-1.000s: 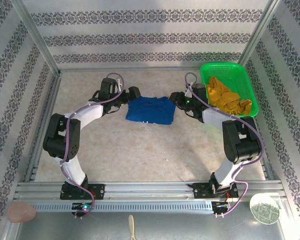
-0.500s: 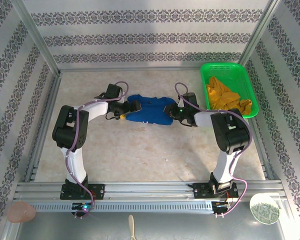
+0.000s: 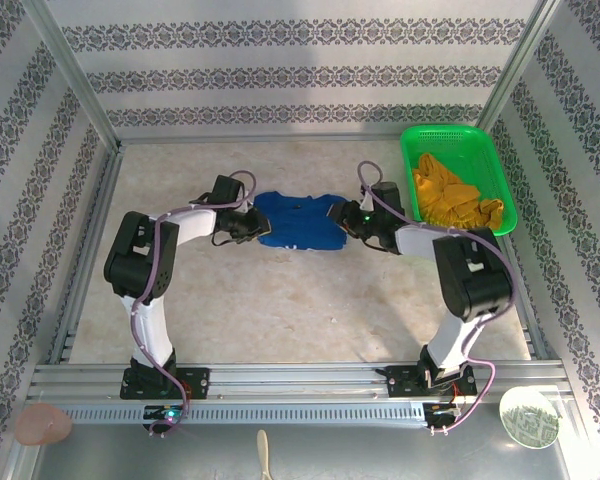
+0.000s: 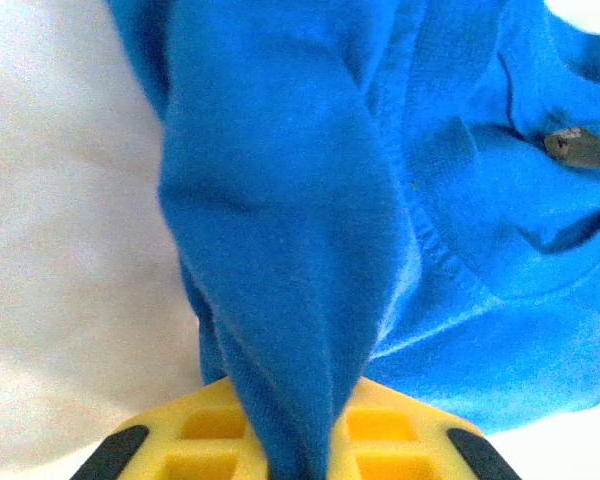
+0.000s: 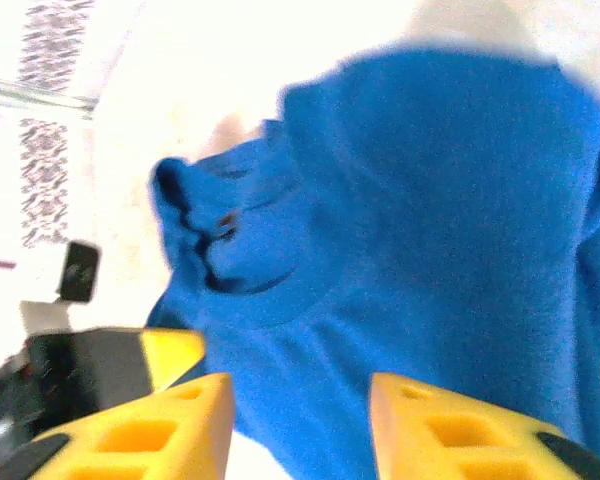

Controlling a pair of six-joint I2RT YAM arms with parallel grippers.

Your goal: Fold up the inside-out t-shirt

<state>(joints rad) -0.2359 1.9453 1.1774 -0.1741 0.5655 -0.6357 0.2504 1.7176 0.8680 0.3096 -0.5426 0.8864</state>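
Inside-out t-shirt: the inside-out t-shirt (image 3: 302,224) is lying fairly flat as a blue patch on the table (image 3: 280,310). It is sitting about midway between the left and right edges, in the far half, with bare surface between it and the far edge.
Left gripper: the left gripper (image 3: 257,222) is sitting at the shirt's left edge. In the left wrist view (image 4: 292,458) its yellow fingers (image 4: 385,440) are pressing together on a raised fold of the blue cloth, which is running down between them.
Cloth by the left gripper: the pinched fold (image 4: 280,250) is standing up as a ridge. To its right a ribbed seam is curving across the fabric, and a small grey tag (image 4: 575,148) is showing.
Right gripper: the right gripper (image 3: 342,214) is resting at the shirt's right edge. In the right wrist view (image 5: 300,430) its two yellow fingers (image 5: 170,430) are standing clearly apart, with blue cloth showing in the gap beyond them. Whether they are touching the cloth I cannot tell.
Arms: both arms are reaching in from the near edge, their wrists turning inward toward each other across the shirt.
Green basket: the green basket (image 3: 482,140) is sitting in the far right corner of the table, apart from the shirt.
Mustard garment: a mustard garment (image 3: 450,195) is lying crumpled inside the basket.
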